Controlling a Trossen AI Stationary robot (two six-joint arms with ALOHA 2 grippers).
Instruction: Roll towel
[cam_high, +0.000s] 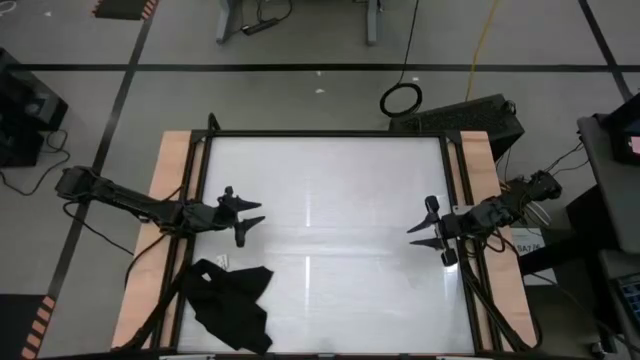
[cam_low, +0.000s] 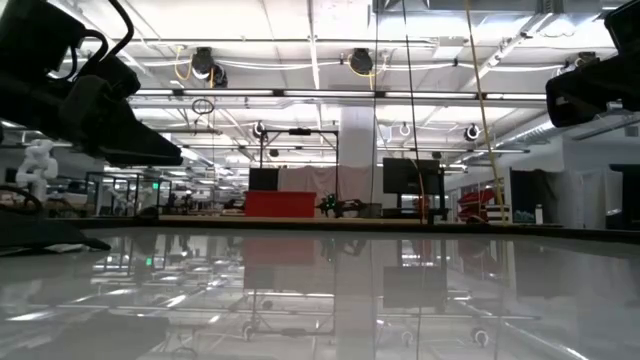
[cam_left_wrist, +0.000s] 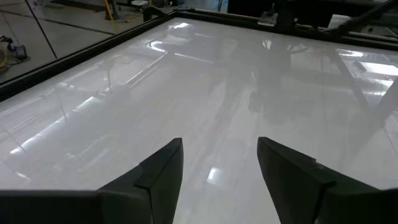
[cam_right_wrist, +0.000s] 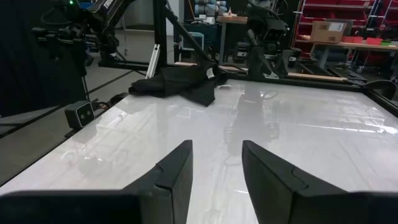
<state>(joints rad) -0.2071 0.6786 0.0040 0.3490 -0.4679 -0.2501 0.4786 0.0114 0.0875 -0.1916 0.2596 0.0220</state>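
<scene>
No containers on the table; only the towel (cam_high: 232, 305), a crumpled black heap at the near left corner with a small white tag (cam_high: 222, 260) showing at its upper edge, draped partly over the table's near edge; seen again in the right wrist view as a dark bunched mound (cam_right_wrist: 180, 83) at the far corner. Left hand (cam_high: 250, 214) above the left side of the table, just beyond the towel and not touching it, fingers (cam_left_wrist: 163, 171) spread with bare tabletop between them, gripping nothing. Right hand (cam_high: 420, 226) above the right side, well apart from the towel, fingers (cam_right_wrist: 177, 165) likewise parted and empty. Glossy white tabletop framed in black, with pale wooden strips (cam_high: 168, 190) along the left and right sides; strong reflections of ceiling lights across it. Beyond, a large workshop hall: grey floor with dark tape lines, a coiled cable (cam_high: 401, 98), a red panel (cam_low: 280, 204) and dark screens in the distance.
</scene>
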